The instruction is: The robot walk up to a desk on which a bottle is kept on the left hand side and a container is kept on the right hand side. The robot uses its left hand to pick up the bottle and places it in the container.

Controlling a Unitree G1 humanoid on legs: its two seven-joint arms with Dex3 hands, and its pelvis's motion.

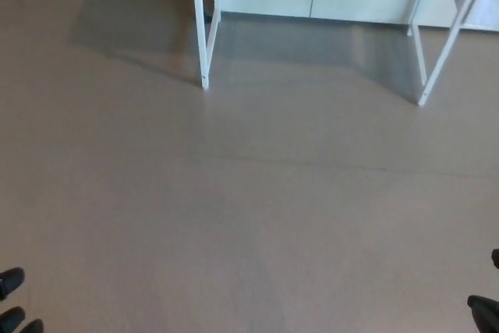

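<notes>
The step in hand is the walk-up: brown floor (pixel 249 216), white desk legs (pixel 204 37) and cabinet fronts show. Neither bottle nor container is visible; the tabletop lies out of frame. The left hand (pixel 15 306) holds nothing, its fingers (pixel 11 280) apart; the right hand (pixel 486 311) barely shows, state untellable. Next calls for closing in.

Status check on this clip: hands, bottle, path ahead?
Left hand and right hand barely in frame, grip unclear. Bottle, container not in view. White desk legs ahead, bare floor between.
</notes>
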